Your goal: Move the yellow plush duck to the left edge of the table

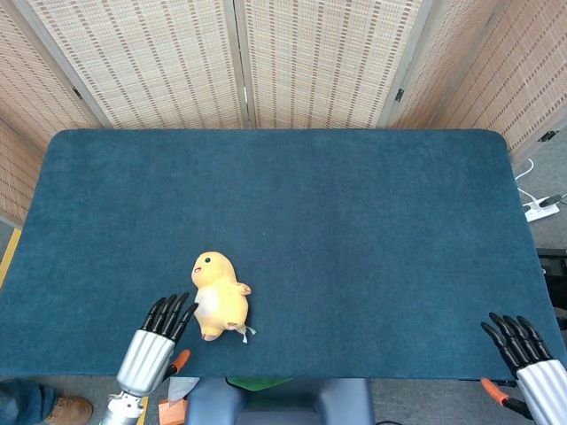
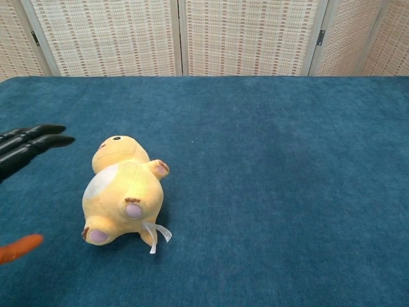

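The yellow plush duck [image 1: 218, 297] lies on its back on the blue table [image 1: 337, 204], near the front edge and left of centre; in the chest view the duck [image 2: 121, 192] shows its pale belly and feet. My left hand [image 1: 158, 339] hovers just left of the duck at the front edge, fingers straight and apart, holding nothing; only its dark fingers [image 2: 29, 144] and orange thumb tip show in the chest view. My right hand [image 1: 530, 356] is at the front right corner, fingers spread, empty.
Woven screens [image 1: 239, 62] stand behind the table. A power strip [image 1: 540, 211] lies on the floor to the right. A person's shoe [image 1: 62, 411] and orange items are on the floor at the front left.
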`<move>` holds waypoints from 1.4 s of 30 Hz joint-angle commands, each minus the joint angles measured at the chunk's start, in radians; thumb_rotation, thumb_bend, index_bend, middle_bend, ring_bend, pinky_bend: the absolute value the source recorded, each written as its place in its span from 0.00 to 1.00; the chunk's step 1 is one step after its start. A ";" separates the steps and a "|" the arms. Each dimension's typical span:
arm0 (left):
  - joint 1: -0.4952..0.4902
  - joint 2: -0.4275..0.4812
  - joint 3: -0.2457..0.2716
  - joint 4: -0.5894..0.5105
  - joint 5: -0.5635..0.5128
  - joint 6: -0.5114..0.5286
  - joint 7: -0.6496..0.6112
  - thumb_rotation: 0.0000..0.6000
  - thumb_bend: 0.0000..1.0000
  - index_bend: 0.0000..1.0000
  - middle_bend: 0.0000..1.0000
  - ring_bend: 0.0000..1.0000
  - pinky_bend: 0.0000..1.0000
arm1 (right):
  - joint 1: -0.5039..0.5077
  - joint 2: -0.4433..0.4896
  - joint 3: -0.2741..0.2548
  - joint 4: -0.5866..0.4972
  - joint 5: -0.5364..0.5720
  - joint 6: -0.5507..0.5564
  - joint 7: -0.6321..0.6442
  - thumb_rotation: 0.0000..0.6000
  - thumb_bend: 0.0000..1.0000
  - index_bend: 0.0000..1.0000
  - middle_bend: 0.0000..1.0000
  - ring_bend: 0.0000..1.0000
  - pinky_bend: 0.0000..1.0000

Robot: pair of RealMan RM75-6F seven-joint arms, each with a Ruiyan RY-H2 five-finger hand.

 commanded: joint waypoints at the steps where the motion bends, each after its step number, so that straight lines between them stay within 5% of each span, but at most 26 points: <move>1: -0.048 -0.060 -0.039 -0.027 -0.081 -0.086 0.084 1.00 0.26 0.11 0.12 0.02 0.11 | -0.038 -0.003 0.022 0.063 0.022 0.010 0.076 1.00 0.17 0.00 0.00 0.00 0.00; 15: -0.151 -0.201 -0.090 0.049 -0.268 -0.207 0.210 1.00 0.25 0.12 0.12 0.02 0.08 | -0.059 -0.016 0.082 0.137 0.049 -0.075 0.213 1.00 0.17 0.00 0.00 0.00 0.00; 19: -0.172 -0.228 -0.104 0.091 -0.304 -0.200 0.223 1.00 0.25 0.20 0.15 0.06 0.12 | -0.063 -0.018 0.089 0.151 0.040 -0.089 0.231 1.00 0.17 0.00 0.00 0.00 0.00; 20: -0.175 -0.239 -0.106 0.110 -0.295 -0.183 0.213 1.00 0.25 0.23 0.19 0.10 0.17 | -0.065 -0.018 0.091 0.153 0.039 -0.089 0.234 1.00 0.17 0.00 0.00 0.00 0.00; 24: -0.183 -0.310 -0.099 0.265 -0.186 -0.037 0.055 1.00 0.37 0.51 0.59 0.43 0.62 | -0.076 -0.018 0.101 0.160 0.038 -0.086 0.243 1.00 0.17 0.00 0.00 0.00 0.00; 27: -0.182 -0.354 -0.081 0.383 -0.119 0.071 -0.064 1.00 0.49 0.68 0.78 0.60 0.78 | -0.082 -0.019 0.103 0.163 0.029 -0.086 0.243 1.00 0.17 0.00 0.00 0.00 0.00; 32: -0.178 -0.355 -0.055 0.488 -0.039 0.213 -0.164 1.00 0.62 0.75 0.86 0.69 0.86 | -0.094 -0.013 0.101 0.153 0.002 -0.071 0.227 1.00 0.17 0.00 0.00 0.00 0.00; 42: -0.182 -0.173 0.028 0.609 0.149 0.462 -0.323 1.00 0.62 0.76 0.86 0.70 0.86 | -0.112 0.005 0.092 0.080 -0.055 -0.050 0.146 1.00 0.17 0.00 0.00 0.00 0.00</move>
